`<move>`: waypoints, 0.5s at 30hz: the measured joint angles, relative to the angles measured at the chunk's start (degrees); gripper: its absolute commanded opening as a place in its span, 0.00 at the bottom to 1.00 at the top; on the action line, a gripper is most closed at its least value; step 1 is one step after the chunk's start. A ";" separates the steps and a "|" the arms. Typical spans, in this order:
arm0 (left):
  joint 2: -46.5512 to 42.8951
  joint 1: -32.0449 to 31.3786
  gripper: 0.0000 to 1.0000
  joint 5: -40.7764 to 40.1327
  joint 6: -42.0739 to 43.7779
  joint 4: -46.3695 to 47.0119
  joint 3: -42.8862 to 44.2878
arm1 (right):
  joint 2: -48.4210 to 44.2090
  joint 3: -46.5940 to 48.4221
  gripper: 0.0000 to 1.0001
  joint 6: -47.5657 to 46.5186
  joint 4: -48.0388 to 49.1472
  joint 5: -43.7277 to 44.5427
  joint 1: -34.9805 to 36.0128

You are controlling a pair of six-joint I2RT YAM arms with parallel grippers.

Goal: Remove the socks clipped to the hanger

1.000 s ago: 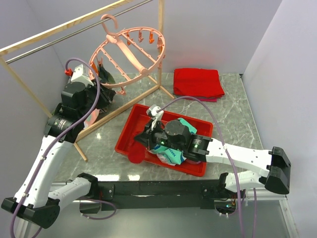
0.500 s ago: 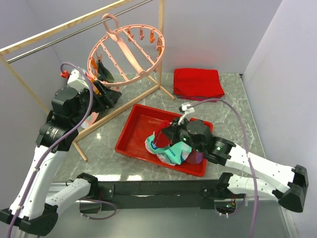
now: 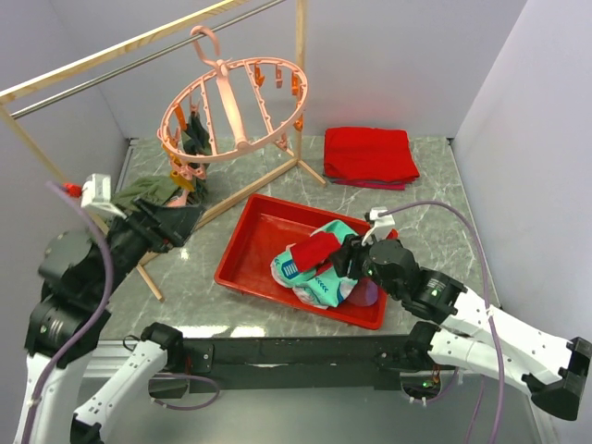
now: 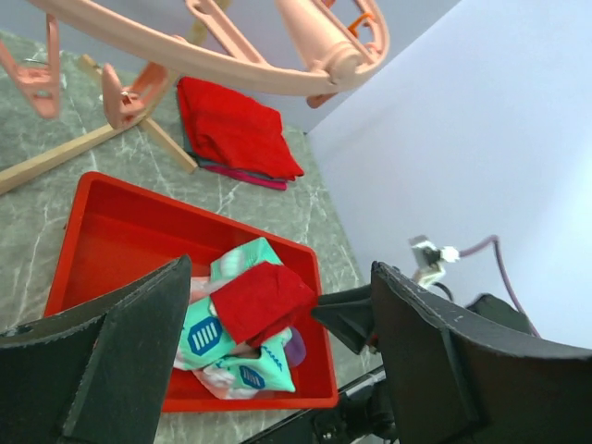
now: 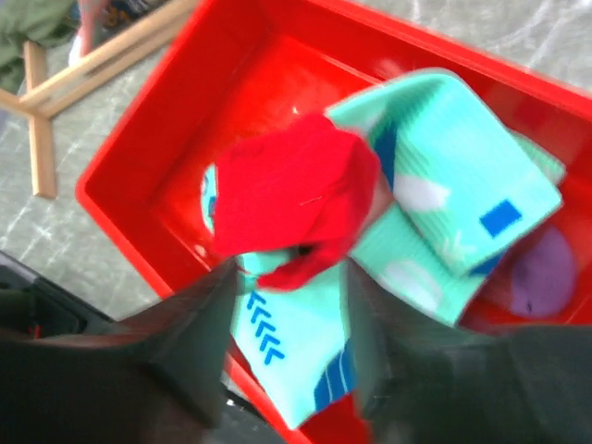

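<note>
The pink hanger (image 3: pixel 231 102) hangs from the rack's bar, with a dark green sock (image 3: pixel 196 139) clipped to its left rim. Its ring (image 4: pixel 185 42) crosses the top of the left wrist view. My left gripper (image 3: pixel 185 217) stands open and empty, below and left of the hanger. In its own view the left gripper (image 4: pixel 282 277) holds nothing. A red sock (image 3: pixel 314 250) lies on teal socks (image 3: pixel 319 285) in the red tray (image 3: pixel 245 245). My right gripper (image 3: pixel 350 254) hovers open just right of that pile. In its wrist view the right gripper (image 5: pixel 291 277) is apart from the red sock (image 5: pixel 296 194).
A folded red cloth (image 3: pixel 368 153) lies at the back right. The wooden rack's foot (image 3: pixel 222 203) runs slantwise left of the tray. An olive green sock (image 3: pixel 148 190) lies on the table by the foot. A purple sock (image 5: pixel 541 273) sits in the tray's corner.
My left gripper opened and drew back from the hanger toward the near left; the hanger swung. My right gripper opened, leaving the red sock on the pile, and backed off right.
</note>
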 measured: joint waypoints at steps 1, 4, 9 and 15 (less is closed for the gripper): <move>-1.18 0.00 0.84 -0.02 -0.39 -0.52 0.22 | 0.07 0.04 0.85 -0.24 -0.74 0.07 0.00; -2.56 0.00 0.85 -0.22 -0.57 -3.23 2.25 | 1.66 1.29 1.00 -0.11 -3.63 0.13 -0.09; -2.64 0.00 0.87 -1.97 -0.13 -7.82 8.35 | 5.11 5.33 1.00 -0.63 -6.80 0.00 -0.07; -3.43 -0.02 0.89 -4.96 1.09 -11.13 15.69 | 8.33 9.51 1.00 -0.61 -3.37 0.83 2.36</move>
